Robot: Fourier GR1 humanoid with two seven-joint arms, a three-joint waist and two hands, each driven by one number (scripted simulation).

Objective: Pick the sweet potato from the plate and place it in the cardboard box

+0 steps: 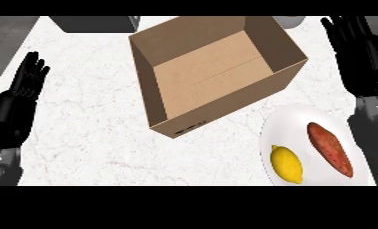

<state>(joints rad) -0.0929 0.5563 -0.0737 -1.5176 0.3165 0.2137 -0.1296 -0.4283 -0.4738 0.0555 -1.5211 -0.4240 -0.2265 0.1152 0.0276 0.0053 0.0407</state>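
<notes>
1. Sweet potato [330, 149] lies on the plate [295, 123], at the counter's [81, 123] near right corner, ungrasped.
2. Right hand [354, 48], right edge, and left hand [22, 98], left edge: fingers straight, apart.
3. Next, I judge, the right hand must come down onto the sweet potato; the box [221, 107] waits mid-counter.

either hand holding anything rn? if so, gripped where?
Nothing held. Left hand and right hand are both open; the sweet potato lies on the plate.

Left hand [21, 95] matte black; right hand [353, 48] black, long-fingered, grey at wrist.
</notes>
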